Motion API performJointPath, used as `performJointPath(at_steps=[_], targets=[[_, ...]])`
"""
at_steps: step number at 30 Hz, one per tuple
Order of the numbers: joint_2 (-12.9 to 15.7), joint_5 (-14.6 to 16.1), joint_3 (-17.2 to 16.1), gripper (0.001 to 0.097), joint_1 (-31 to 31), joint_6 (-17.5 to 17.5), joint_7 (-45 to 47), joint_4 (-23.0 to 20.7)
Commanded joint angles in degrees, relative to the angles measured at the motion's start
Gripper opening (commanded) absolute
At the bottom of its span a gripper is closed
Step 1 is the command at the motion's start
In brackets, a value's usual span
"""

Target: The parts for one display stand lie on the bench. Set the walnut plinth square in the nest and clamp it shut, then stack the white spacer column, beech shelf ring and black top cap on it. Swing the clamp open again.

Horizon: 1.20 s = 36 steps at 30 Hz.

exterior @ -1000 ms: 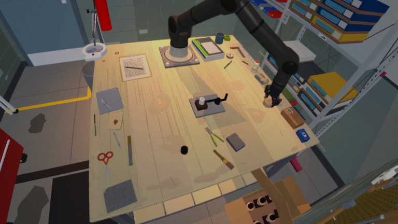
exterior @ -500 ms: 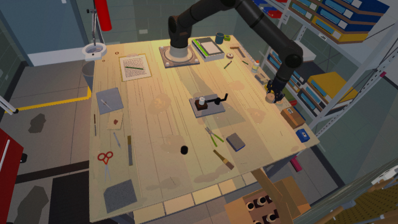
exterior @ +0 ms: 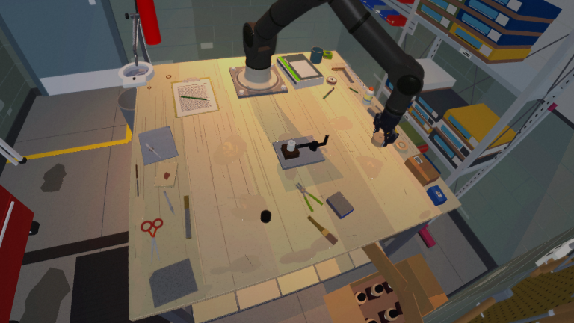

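Observation:
At the bench's middle the grey nest plate (exterior: 298,153) carries the walnut plinth (exterior: 290,152) with the white spacer column (exterior: 291,145) standing on it, and the black clamp lever (exterior: 317,143) lies against the plinth's right side. The beech shelf ring (exterior: 378,139) is held in my gripper (exterior: 383,137), closed on it near the bench's right edge. The black top cap (exterior: 265,216) sits alone toward the front of the bench.
A cardboard box (exterior: 421,169) and a blue box (exterior: 436,195) sit along the right edge, with a tape roll (exterior: 401,145) beside my gripper. Green-handled pliers (exterior: 309,196), a grey block (exterior: 339,205) and a brush (exterior: 322,230) lie in front of the nest.

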Motion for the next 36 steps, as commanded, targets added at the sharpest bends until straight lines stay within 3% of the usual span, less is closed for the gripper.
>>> performJointPath(at_steps=[1, 21, 28, 36], targets=[[-0.5, 0.0, 0.0, 0.0080, 0.6, -0.5, 0.1, 1.0], [-10.9, 0.9, -1.8, 0.0080, 18.2, -13.7, 7.7, 25.3], [-13.1, 1.2, -2.3, 0.0080, 24.2, -16.5, 11.6, 30.3], [-14.2, 1.3, -2.6, 0.0080, 28.1, -18.0, 14.4, 33.0]])
